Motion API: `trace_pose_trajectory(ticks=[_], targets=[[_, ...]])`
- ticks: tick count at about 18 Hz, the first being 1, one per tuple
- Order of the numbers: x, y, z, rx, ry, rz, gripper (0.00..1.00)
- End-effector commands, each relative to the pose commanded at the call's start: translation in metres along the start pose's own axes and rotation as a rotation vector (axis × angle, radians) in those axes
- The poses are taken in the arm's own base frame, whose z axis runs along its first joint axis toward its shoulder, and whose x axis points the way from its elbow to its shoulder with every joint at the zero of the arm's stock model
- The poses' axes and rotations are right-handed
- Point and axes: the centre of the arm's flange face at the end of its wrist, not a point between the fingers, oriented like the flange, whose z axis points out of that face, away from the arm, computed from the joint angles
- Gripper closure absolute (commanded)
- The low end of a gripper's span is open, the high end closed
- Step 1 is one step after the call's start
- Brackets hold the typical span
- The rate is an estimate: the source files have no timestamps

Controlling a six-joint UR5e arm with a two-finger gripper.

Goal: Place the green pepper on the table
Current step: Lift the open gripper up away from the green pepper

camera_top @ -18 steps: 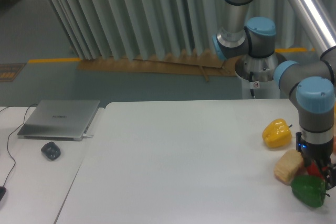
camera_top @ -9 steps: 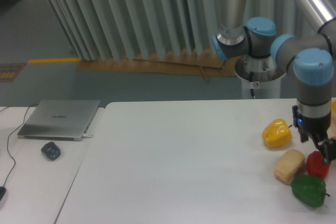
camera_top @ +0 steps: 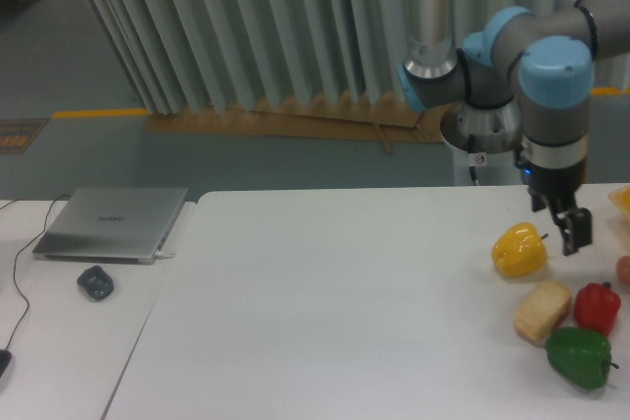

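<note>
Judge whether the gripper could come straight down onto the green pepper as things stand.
Probably yes. The green pepper lies uncovered on the table, top exposed. The gripper hangs above, holding nothing. The red pepper and bread crowd it, so finger room looks tight.

Table (camera_top: pixel 325 312): filling the middle and right of the view; standing just beside the desk (camera_top: pixel 59 341) on the left
Green pepper (camera_top: pixel 580 357): lying on the table near the front right corner; sitting just in front of the red pepper (camera_top: pixel 597 306)
Bread-like block (camera_top: pixel 542 311): lying just left of the red pepper; sitting behind and left of the green pepper
Yellow pepper (camera_top: pixel 519 250): lying behind the block, farther from the front edge
Gripper (camera_top: pixel 570 230): hanging above the table, just right of the yellow pepper; standing apart from the green pepper
Laptop (camera_top: pixel 112 223): lying at the back of the desk; mouse (camera_top: pixel 95 282) sitting in front of it
</note>
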Motion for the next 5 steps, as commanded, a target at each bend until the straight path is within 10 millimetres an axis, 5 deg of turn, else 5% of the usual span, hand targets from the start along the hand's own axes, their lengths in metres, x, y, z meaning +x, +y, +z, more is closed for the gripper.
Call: trace_pose_trajectory(ticks=[5], targets=[[0.026,-0.017,-0.014,0.004,-0.016,0.034,0.00]])
